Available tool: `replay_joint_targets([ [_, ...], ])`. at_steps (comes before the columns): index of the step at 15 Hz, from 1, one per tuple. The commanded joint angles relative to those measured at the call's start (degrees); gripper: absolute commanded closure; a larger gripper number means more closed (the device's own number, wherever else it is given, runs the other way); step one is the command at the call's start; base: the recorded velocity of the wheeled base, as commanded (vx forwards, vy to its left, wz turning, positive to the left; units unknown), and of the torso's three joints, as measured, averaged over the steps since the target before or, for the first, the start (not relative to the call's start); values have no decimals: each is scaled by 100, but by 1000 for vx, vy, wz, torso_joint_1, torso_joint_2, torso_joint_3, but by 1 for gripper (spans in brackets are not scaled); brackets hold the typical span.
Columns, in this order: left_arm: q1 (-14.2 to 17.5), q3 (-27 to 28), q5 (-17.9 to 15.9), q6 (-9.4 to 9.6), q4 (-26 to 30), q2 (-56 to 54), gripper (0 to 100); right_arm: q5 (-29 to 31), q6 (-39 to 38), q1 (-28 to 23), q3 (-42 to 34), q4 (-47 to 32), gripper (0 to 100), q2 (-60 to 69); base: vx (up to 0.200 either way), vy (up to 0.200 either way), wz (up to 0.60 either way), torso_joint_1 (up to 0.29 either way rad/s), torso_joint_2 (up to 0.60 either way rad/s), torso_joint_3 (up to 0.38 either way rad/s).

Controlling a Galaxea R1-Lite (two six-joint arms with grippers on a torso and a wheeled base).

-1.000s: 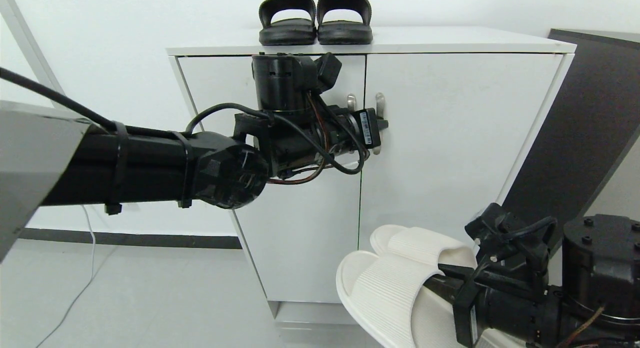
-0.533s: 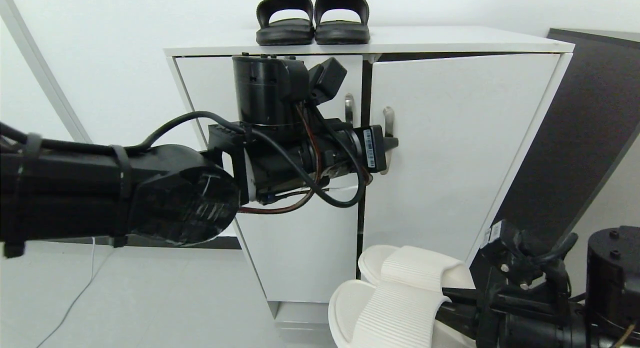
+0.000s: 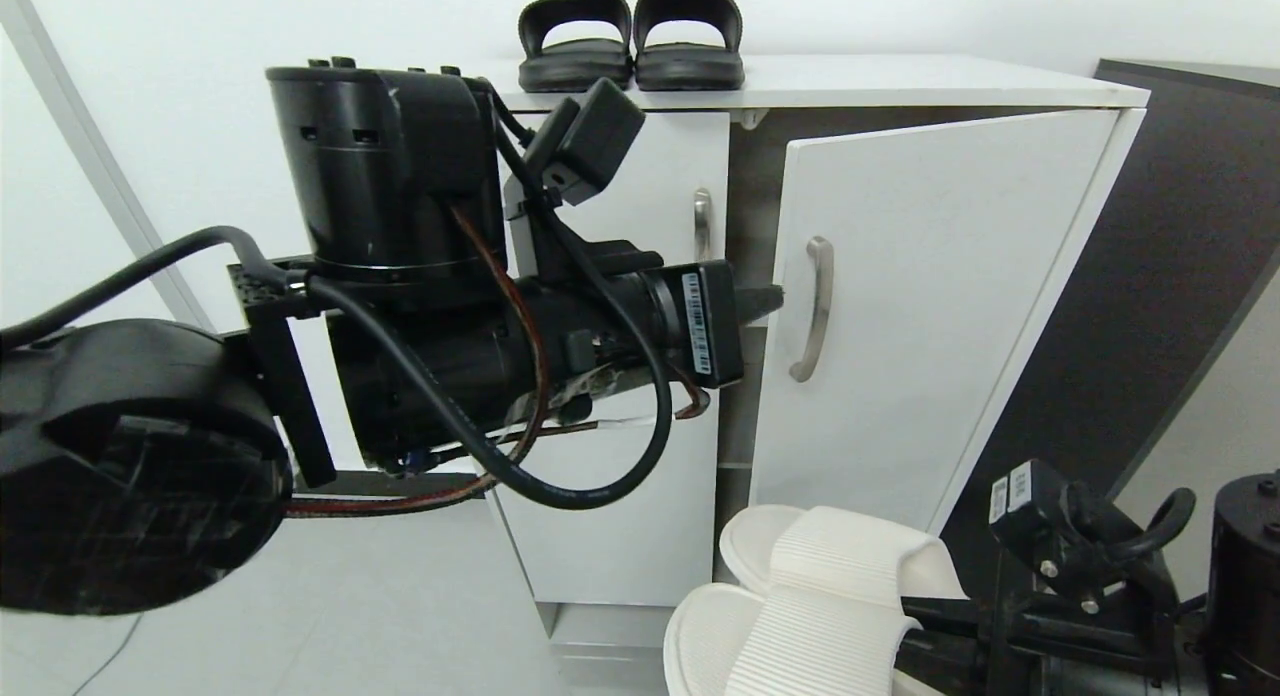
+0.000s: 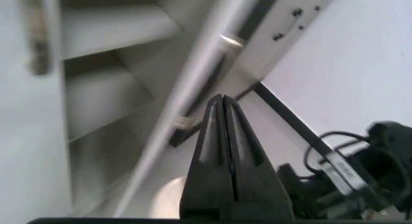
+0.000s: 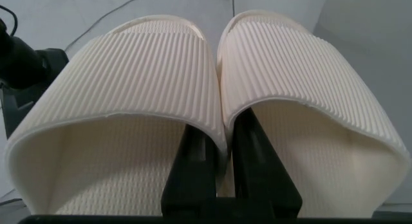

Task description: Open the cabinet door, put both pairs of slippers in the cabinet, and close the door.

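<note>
The white cabinet [image 3: 900, 81] has its right door [image 3: 930, 306] swung partly open, showing a dark gap and shelves [image 4: 96, 89] inside. My left gripper [image 3: 765, 298] is shut, its tips [image 4: 223, 105] at the open door's free edge beside the metal handle [image 3: 815, 306]. The left door [image 3: 640, 176] is closed. A black pair of slippers [image 3: 630, 41] stands on the cabinet top. My right gripper [image 5: 222, 179] is shut on the inner walls of a white ribbed pair of slippers [image 3: 810, 596], held low before the cabinet.
A dark panel [image 3: 1180, 256] stands right of the cabinet, close behind the open door. A white wall runs on the left, with grey floor [image 3: 400, 616] below it. My left arm's bulk hides much of the left door.
The right door has swung from closed to partly open as my left arm drew back toward the camera. The white slippers sank a little lower in the view.
</note>
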State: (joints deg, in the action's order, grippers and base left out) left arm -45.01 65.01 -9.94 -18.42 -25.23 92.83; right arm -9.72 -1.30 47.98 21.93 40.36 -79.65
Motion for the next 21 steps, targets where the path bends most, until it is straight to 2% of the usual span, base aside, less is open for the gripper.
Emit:
replay_joint_targets([
  [1, 238, -50, -35, -12, -8, -81, 100, -4, 25, 9, -31, 7, 100, -6, 0, 0, 0, 0, 0, 0],
  [3, 502, -24, -158, -30, -377, 209, 100, 5, 43, 9, -31, 7, 100, -33, 0, 0, 0, 0, 0, 0],
  [4, 572, -15, -290, -48, -790, 429, 100, -4, 43, 9, -22, -2, 100, -59, 0, 0, 0, 0, 0, 0],
  [6, 590, 47, -290, -74, -1212, 763, 100, 5, 43, 97, -57, 7, 100, -103, 0, 0, 0, 0, 0, 0],
  [10, 590, 477, -307, -100, -1238, 1255, 100, 5, 51, 185, -198, -2, 100, -156, 0, 0, 0, 0, 0, 0],
  [12, 581, 671, -290, -259, -1238, 1369, 100, 5, 148, 229, -321, -2, 100, -165, 0, 0, 0, 0, 0, 0],
  [13, 581, 697, -281, -276, -1238, 1404, 100, -4, 262, 255, -374, -2, 100, -165, 0, 0, 0, 0, 0, 0],
  [16, 563, 715, -281, -276, -1238, 1448, 100, -4, 341, 414, -488, -2, 100, -165, -200, 0, 0, 5, 2, 2],
  [17, 484, 715, -334, -267, -1256, 1448, 100, -4, 350, 449, -514, 7, 100, -165, -200, 0, 0, -2, 7, -2],
  [19, 62, 635, -325, -250, -1669, 1536, 100, -4, 350, 510, -532, 7, 100, -156, -200, 0, 0, -2, 0, 2],
  [20, 36, 618, -325, -250, -1722, 1545, 100, -4, 350, 519, -541, 7, 100, -156, 0, 0, 0, 0, 0, 0],
  [21, -228, 521, -290, -250, -2205, 1598, 100, 5, 350, 625, -593, 7, 100, -121, 0, 0, 0, 0, 0, 0],
])
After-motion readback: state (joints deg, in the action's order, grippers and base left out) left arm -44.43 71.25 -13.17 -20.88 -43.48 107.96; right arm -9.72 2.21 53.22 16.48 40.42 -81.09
